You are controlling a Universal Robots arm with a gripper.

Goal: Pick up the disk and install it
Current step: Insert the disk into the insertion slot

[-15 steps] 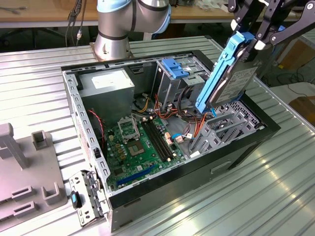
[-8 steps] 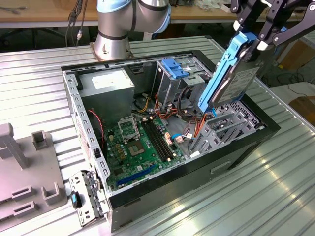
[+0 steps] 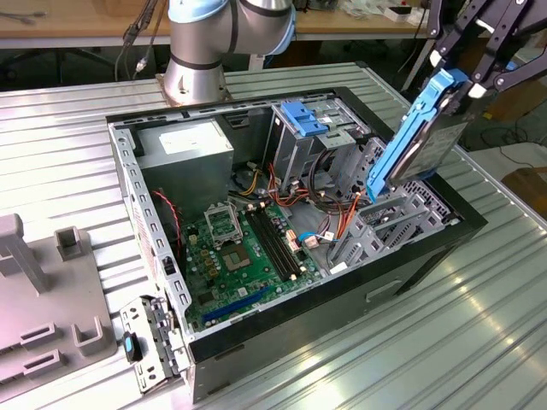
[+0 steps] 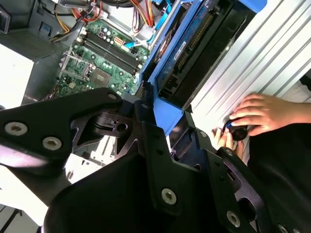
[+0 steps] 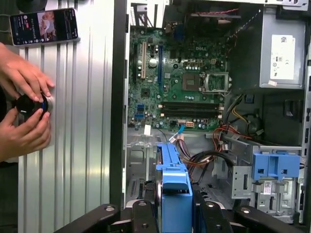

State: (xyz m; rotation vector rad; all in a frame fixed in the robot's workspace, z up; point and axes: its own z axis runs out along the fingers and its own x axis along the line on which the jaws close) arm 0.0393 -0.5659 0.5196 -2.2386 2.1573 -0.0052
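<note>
The disk (image 3: pixel 419 141) is a dark drive in a bright blue carrier rail. It hangs tilted, tab end up, over the edge of the open computer case (image 3: pixel 342 286) at the exterior view's right. My gripper (image 3: pixel 459 79) is shut on its upper end. In the second wrist view the disk (image 4: pixel 194 53) stretches away from the black fingers (image 4: pixel 146 114) toward the case. In the first wrist view its blue rail (image 5: pixel 174 187) points into the case near the cables, and the gripper (image 5: pixel 174 216) clamps it from both sides.
The case holds a green motherboard (image 3: pixel 239 248), a power supply (image 3: pixel 184 145) and an upright grey drive cage with a blue bracket (image 3: pixel 303 115). A person's hands (image 5: pixel 24 111) work a black knob on the ribbed table beside a phone (image 5: pixel 43 25). A grey fixture (image 3: pixel 34 299) stands at the exterior view's left.
</note>
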